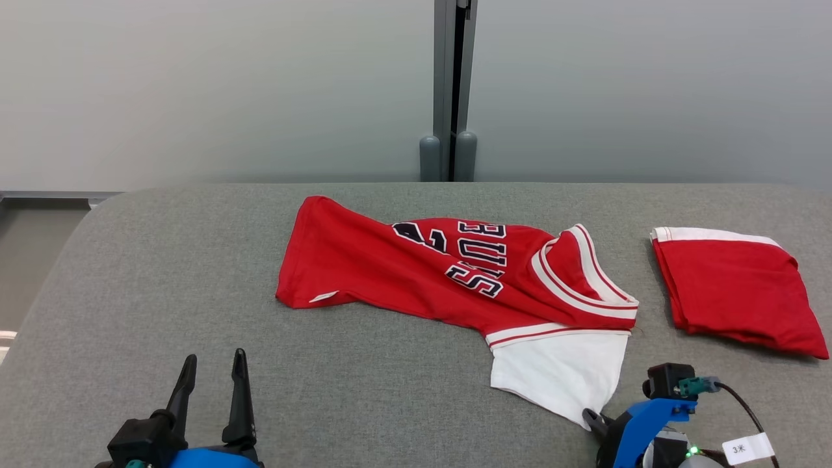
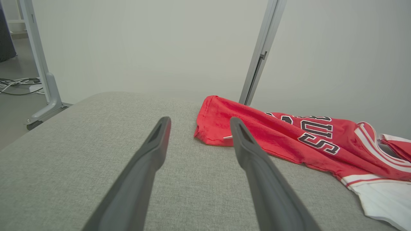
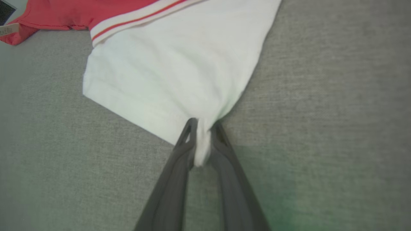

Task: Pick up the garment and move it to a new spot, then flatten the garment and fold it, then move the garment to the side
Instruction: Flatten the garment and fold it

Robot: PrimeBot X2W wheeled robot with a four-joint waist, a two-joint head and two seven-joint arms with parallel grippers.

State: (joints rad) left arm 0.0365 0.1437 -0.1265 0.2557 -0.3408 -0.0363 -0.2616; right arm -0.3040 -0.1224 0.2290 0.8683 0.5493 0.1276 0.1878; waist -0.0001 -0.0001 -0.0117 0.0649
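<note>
My left gripper [image 1: 214, 356] hovers spread wide above the gray table [image 1: 117, 292]. The red jersey [image 1: 416, 266] lies rumpled mid-table, its white sleeve [image 1: 559, 374] pinched at the corner by my right gripper [image 3: 204, 125]. A folded red garment [image 1: 734, 292] lies at far right.

Jersey [image 1: 416, 266] lies spread on the cushioned table [image 1: 162, 292], mid-surface, collar end toward 3 o'clock. Folded garment [image 1: 734, 292] on the table at 3 o'clock of it, apart. Sleeve [image 1: 559, 370] trails toward 5 o'clock, its corner between the fingers of the right gripper [image 3: 202, 124]. Left gripper [image 1: 214, 356] at 7 o'clock, clear of the cloth. Partition post [image 1: 450, 91] behind the table at 12 o'clock.
</note>
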